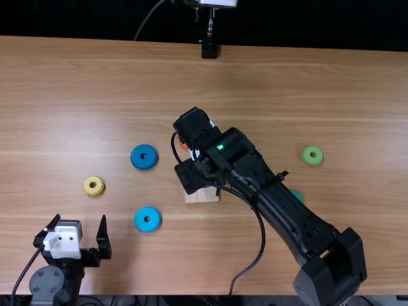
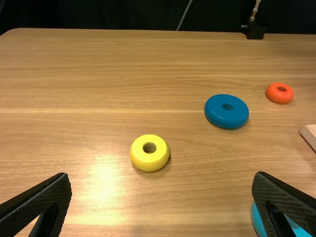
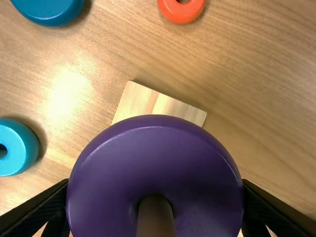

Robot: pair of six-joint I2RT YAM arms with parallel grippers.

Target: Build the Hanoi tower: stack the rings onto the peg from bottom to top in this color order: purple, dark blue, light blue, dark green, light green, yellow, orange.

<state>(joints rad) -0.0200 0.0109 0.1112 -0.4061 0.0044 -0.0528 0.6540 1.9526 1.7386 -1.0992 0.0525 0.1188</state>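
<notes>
In the top view my right gripper [image 1: 194,169] is over the wooden base [image 1: 202,195]. The right wrist view has my right gripper [image 3: 154,185] opening around the purple ring [image 3: 153,143]; the peg [image 3: 156,217] shows at its hole, above part of the base [image 3: 158,104]. How low the ring sits I cannot tell. My left gripper [image 1: 80,224] stands open and empty at the near left; in its wrist view the left gripper [image 2: 162,180] has the yellow ring [image 2: 141,157] beyond its fingers. Dark blue [image 1: 136,157] and light blue [image 1: 139,220] rings lie left of the base.
The orange ring [image 3: 170,11] lies beyond the base. Right of the right arm are the light green ring [image 1: 306,156] and the dark green ring [image 1: 298,195], the latter partly covered by that arm. A black stand [image 1: 209,50] is at the table's far edge.
</notes>
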